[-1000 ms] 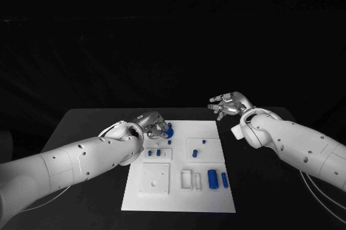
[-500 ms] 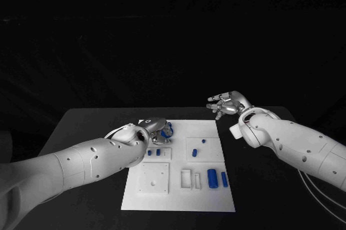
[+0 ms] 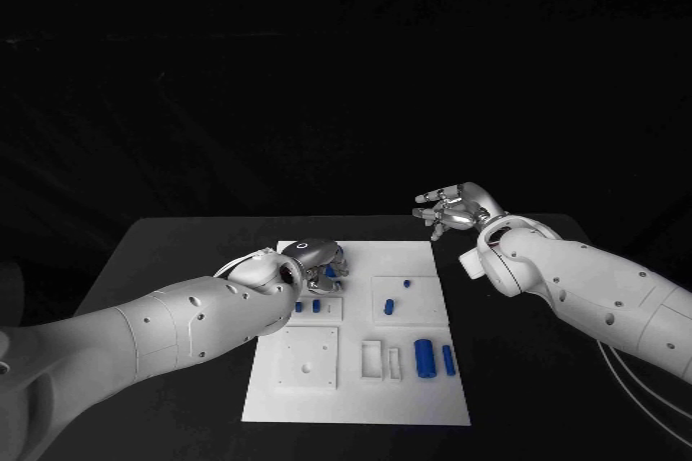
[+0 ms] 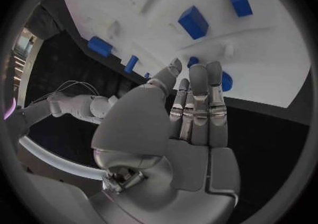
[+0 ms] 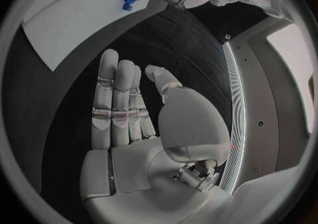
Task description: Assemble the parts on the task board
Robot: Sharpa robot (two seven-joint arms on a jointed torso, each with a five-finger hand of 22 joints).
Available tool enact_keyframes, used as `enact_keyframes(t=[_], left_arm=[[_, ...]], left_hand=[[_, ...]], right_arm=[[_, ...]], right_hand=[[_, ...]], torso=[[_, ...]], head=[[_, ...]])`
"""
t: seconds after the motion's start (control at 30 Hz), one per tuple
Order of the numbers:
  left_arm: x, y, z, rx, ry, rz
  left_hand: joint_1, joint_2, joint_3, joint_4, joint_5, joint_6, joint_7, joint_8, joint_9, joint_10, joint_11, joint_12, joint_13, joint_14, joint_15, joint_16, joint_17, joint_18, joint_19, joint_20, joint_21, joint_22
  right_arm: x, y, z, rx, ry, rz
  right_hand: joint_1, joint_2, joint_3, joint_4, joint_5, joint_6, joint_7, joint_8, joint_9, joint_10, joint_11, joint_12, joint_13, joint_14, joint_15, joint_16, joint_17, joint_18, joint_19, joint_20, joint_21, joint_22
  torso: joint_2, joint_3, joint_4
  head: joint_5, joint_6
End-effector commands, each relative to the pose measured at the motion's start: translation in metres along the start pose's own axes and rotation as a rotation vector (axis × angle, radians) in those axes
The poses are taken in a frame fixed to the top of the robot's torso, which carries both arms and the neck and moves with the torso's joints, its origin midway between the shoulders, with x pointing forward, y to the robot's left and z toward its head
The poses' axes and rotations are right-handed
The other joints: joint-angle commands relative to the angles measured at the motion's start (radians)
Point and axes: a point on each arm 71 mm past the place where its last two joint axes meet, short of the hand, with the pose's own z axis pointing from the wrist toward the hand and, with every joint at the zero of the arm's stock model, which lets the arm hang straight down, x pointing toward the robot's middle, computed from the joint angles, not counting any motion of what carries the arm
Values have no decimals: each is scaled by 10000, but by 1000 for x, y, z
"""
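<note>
Fingers (image 4: 199, 96) of your left hand (image 3: 309, 257) reach, holding nothing, toward the task board's (image 3: 361, 401) far-corner blue part (image 4: 226, 81); right hand (image 3: 459, 209) waits empty, fingers spread.

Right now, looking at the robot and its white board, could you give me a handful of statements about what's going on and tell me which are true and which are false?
1. The right hand is over the black table, off the task board. True.
2. The right hand is holding a blue part. False: its fingers are straight and apart, with nothing in them.
3. The left hand is at the far left part of the task board. True.
4. Two blue parts lie side by side near the board's near right corner. True.
5. The task board is black and the table white. False: the board is white, the table black.
6. The two hands are touching each other. False: they are well apart.
</note>
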Motion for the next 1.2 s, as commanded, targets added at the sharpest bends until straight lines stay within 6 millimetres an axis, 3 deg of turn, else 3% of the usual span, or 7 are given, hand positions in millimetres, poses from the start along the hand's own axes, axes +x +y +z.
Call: enact_keyframes(t=[0.03,0.4,0.77,0.93,1.2], left_arm=[[4,-3,2,206,313,110],[8,2,3,24,392,19],[9,6,3,-200,587,-98],[10,6,3,-244,720,-104],[16,8,4,-322,1012,-119]], left_hand=[[-118,100,309,-92,54,174,8,-64,-7,178,-25,-65,-10,-56,-55,148,8,12,-51,-64,90,256],[-292,178,958,-288,123,349,-15,-64,-6,428,-78,-57,-7,130,-71,650,13,67,-109,-90,633,392],[-360,164,917,-182,72,274,-1,-61,-6,208,-8,-55,-6,242,-17,852,27,120,-85,-41,786,368],[-344,161,873,-167,54,251,-38,-64,-7,146,7,-54,-6,258,-5,921,25,143,-89,-22,808,363],[-323,301,938,-149,173,519,-100,-60,-2,500,-168,-57,-7,372,-160,1142,59,68,-62,-135,923,382]], right_arm=[[1,2,0,-111,52,18],[2,3,0,-139,95,29],[6,7,-1,-251,272,9],[7,7,-1,-260,288,10],[7,8,-1,-274,302,14]], right_hand=[[-49,-69,18,-8,-1,-74,-24,-15,-6,-63,26,66,-12,-63,2,-18,-14,-53,296,58,-61,9],[-38,-60,-4,-16,22,-114,-21,-11,-6,-57,26,65,-23,-59,3,-15,-15,-48,300,61,-71,27],[-38,-60,-4,-16,22,-114,-21,-11,-6,-57,26,65,-23,-59,3,-15,-15,-48,300,61,-71,27],[-38,-60,-4,-16,22,-114,-21,-11,-6,-57,26,65,-23,-59,3,-15,-15,-48,300,61,-71,27],[-45,-58,5,-21,44,-108,-22,-11,-6,-61,27,68,-25,-62,2,-12,-13,-46,301,60,-74,51]], torso=[[-7,-2,-8],[-18,-9,-6],[-17,-26,20],[-27,-18,15],[-19,-17,11]], head=[[-2,-14],[-37,-19],[-68,-42],[-67,-49],[-70,-55]])
